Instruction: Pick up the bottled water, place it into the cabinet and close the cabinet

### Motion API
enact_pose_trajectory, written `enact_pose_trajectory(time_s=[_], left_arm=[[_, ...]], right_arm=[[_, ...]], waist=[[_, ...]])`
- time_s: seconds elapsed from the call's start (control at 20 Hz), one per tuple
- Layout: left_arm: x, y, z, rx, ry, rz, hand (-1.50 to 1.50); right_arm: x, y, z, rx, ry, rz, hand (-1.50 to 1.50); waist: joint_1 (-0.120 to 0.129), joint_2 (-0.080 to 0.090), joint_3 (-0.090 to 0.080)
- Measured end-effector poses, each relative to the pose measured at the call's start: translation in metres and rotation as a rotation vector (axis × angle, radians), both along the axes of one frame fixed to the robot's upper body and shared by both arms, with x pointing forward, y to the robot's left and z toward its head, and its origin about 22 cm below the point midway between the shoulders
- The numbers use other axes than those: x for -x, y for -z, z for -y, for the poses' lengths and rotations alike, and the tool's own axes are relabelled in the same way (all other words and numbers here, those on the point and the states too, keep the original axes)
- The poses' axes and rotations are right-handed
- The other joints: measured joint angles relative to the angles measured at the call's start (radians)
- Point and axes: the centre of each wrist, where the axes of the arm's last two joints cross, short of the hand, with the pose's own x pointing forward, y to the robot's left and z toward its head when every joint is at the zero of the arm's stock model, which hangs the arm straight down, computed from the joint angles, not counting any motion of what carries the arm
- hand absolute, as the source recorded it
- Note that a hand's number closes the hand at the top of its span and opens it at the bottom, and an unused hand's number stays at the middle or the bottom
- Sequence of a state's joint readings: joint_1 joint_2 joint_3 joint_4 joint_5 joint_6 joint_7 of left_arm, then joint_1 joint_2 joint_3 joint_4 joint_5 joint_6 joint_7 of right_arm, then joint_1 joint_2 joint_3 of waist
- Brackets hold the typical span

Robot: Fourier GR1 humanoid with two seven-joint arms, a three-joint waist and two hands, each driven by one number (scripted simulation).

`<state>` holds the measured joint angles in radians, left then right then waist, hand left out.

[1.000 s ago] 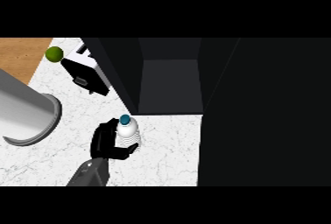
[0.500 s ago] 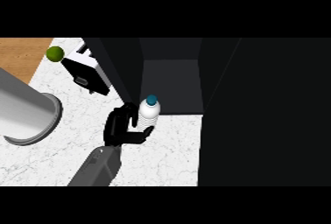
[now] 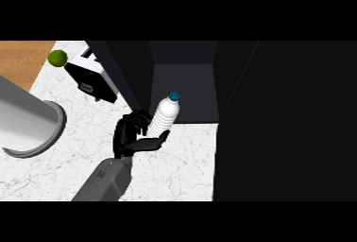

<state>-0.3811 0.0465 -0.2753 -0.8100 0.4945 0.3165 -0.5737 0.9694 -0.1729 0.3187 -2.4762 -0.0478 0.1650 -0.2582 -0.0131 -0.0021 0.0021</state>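
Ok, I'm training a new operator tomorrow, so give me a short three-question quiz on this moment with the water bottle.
1. True or false: the left hand is curled round the bottled water.
2. The bottle's cap shows against: A the wooden surface; B the inside of the open cabinet; C the green fruit.
3. Which hand is out of view?
Key: 1 true; 2 B; 3 the right hand.
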Motion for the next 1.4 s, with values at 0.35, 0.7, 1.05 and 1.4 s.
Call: enact_pose_trajectory(time_s=[0.35, 0.7, 1.05, 1.4], left_arm=[[-0.004, -0.009, -0.004, -0.113, -0.125, -0.065, 1.50], [-0.012, -0.015, -0.017, -0.214, -0.224, -0.106, 1.50], [-0.016, -0.018, -0.022, -0.339, -0.241, -0.118, 1.50], [-0.015, -0.018, -0.020, -0.352, -0.314, -0.130, 1.50]], right_arm=[[-0.002, 0.001, 0.001, 0.005, -0.014, 0.012, -1.50], [-0.004, 0.001, 0.004, 0.019, -0.040, 0.028, -1.50], [-0.007, 0.002, 0.007, 0.022, -0.059, 0.043, -1.50], [-0.008, 0.002, 0.007, 0.016, -0.071, 0.050, -1.50]], waist=[[-0.013, 0.000, 0.004], [-0.040, 0.003, 0.007], [-0.055, 0.002, 0.009], [-0.068, 0.001, 0.009]])
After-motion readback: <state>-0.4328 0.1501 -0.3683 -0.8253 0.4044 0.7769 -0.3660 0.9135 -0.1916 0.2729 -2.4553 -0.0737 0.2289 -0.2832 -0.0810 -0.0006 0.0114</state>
